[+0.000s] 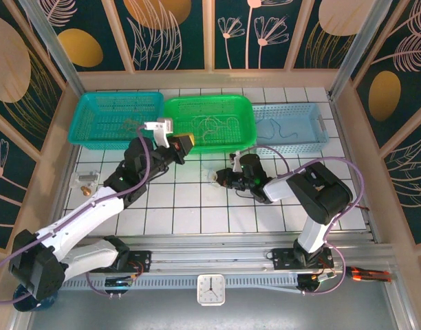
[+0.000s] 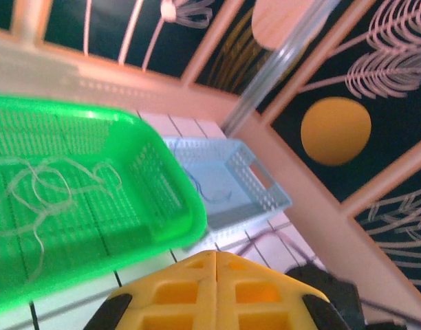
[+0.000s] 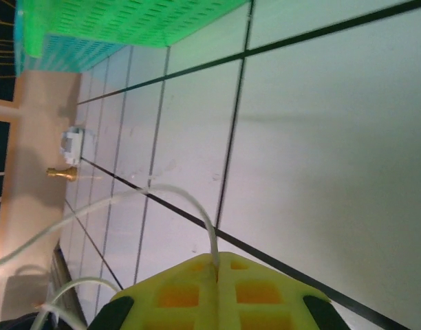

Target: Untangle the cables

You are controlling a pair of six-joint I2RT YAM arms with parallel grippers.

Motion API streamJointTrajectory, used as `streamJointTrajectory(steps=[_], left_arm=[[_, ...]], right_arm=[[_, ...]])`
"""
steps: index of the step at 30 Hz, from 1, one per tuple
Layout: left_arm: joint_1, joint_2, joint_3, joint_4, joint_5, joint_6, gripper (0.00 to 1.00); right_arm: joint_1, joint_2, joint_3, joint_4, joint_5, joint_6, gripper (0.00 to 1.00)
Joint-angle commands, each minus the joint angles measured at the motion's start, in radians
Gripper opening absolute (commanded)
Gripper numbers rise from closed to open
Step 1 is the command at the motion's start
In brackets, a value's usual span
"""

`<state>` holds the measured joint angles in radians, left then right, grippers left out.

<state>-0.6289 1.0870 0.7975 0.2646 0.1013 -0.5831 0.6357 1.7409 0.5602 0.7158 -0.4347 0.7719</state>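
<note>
Risks, left to right. The left gripper [image 1: 185, 143] is fully closed with nothing visible between the pads, and it sits at the near rim of the green basket [image 1: 246, 117]. If it goes in closed it will likely just shove the pile or snag the mesh, so it needs to open first.

The right gripper [image 3: 216, 258] is clamped on one cream-white cable [image 3: 162, 189], at centre of the top view, low over the tiled table [image 1: 197, 206]. The free length loops off to the lower left of the wrist frame. The grip is right at the fingertips, so a quick pull could slip the cable out. The slack could also drag on the tiles or catch on the arm.

Containers, left to right.
- Teal basket [image 1: 114, 117], upper left: a few thin tan strands [image 1: 131, 126], faint.
- Green basket, top centre: a loose heap of cream cables [image 2: 38, 185] looped over each other, not yet separated.
- Light-blue basket [image 1: 289, 127], upper right: one blue cable [image 2: 203, 189] lying alone.
</note>
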Motion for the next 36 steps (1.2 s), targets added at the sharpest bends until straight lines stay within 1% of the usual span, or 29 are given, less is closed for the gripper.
streamJointTrajectory(steps=[1, 5, 10, 16, 21, 22, 23, 24, 25, 28, 30, 31, 34, 36], left_arm=[[0.016, -0.040, 0.082, 0.022, -0.074, 0.039, 0.00], [0.024, -0.039, 0.116, 0.015, -0.076, 0.052, 0.00], [0.026, -0.036, 0.112, 0.031, -0.064, 0.052, 0.00], [0.027, -0.021, 0.083, 0.056, -0.035, 0.042, 0.00], [0.026, 0.008, 0.036, 0.042, -0.014, 0.022, 0.00], [0.026, 0.013, 0.013, 0.045, -0.006, 0.003, 0.03], [0.026, 0.017, -0.007, 0.047, 0.002, -0.017, 0.13], [0.027, 0.021, -0.032, 0.048, 0.014, -0.044, 0.26], [0.027, 0.023, -0.061, 0.052, 0.028, -0.072, 0.34], [0.027, 0.015, -0.152, 0.054, 0.063, -0.168, 0.54], [0.026, 0.000, -0.218, 0.056, 0.096, -0.232, 0.61], [0.027, -0.009, -0.249, 0.056, 0.112, -0.270, 0.63], [0.026, -0.031, -0.348, 0.100, 0.170, -0.407, 0.67], [0.024, -0.040, -0.421, 0.175, 0.205, -0.517, 0.68]], right_arm=[[-0.004, -0.012, -0.038, -0.031, 0.047, -0.011, 0.00], [-0.004, -0.017, -0.040, -0.041, 0.054, -0.016, 0.00], [-0.005, -0.019, -0.037, -0.047, 0.052, -0.016, 0.00], [-0.003, -0.039, -0.021, -0.066, 0.045, -0.020, 0.00], [-0.002, -0.063, -0.001, -0.104, 0.056, -0.039, 0.00], [-0.002, -0.065, 0.004, -0.110, 0.059, -0.042, 0.00], [-0.003, -0.065, 0.006, -0.114, 0.062, -0.045, 0.00], [-0.004, -0.066, 0.007, -0.119, 0.065, -0.047, 0.00], [-0.005, -0.066, 0.009, -0.120, 0.066, -0.046, 0.00], [-0.004, -0.061, 0.012, -0.118, 0.069, -0.048, 0.00], [-0.005, -0.060, 0.014, -0.119, 0.070, -0.046, 0.00], [-0.004, -0.059, 0.015, -0.118, 0.070, -0.046, 0.00], [-0.005, -0.057, 0.020, -0.117, 0.070, -0.047, 0.00], [-0.006, -0.055, 0.024, -0.117, 0.068, -0.047, 0.00]])
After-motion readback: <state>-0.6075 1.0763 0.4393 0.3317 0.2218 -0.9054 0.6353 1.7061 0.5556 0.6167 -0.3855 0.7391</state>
